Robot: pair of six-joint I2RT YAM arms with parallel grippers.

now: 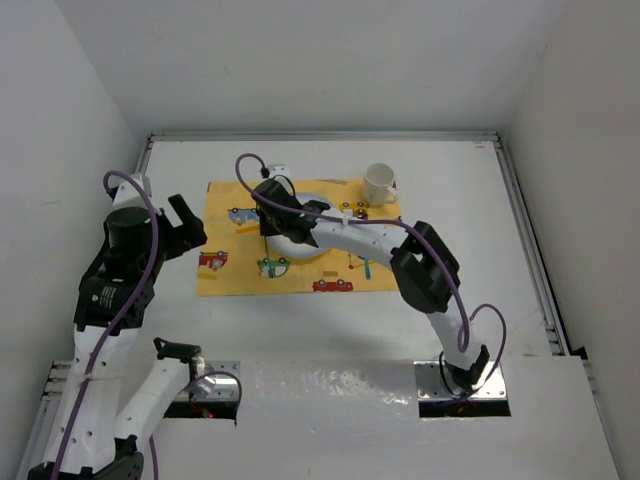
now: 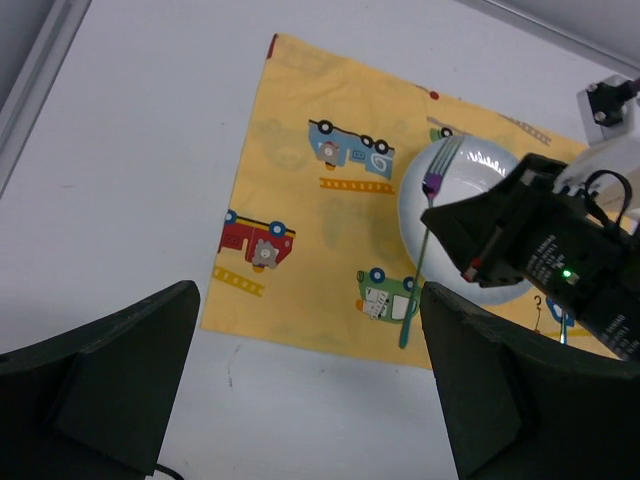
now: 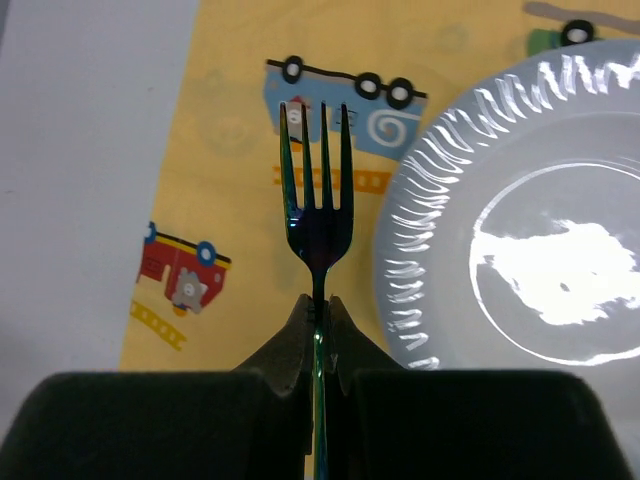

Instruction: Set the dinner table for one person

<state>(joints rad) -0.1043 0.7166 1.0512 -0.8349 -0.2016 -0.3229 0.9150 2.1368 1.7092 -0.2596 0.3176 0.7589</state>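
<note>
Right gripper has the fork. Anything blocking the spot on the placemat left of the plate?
Nothing visible. The fork, clamped in the right gripper, is over bare placemat just left of the plate. The open left gripper sits beside the mat's left edge; the mug is at its far right corner.

the dinner table (image 1: 480, 200) is a large flat matte white top (thin grey rails along its edges).

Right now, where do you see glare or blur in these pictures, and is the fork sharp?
Right wrist view: a bright white glare patch on the plate; the fork is sharp, the right gripper dark and slightly soft. Left wrist view: small glare on the plate's rim, the left gripper a soft-edged black shape. Top view: even light, faint shadows on the table.
</note>
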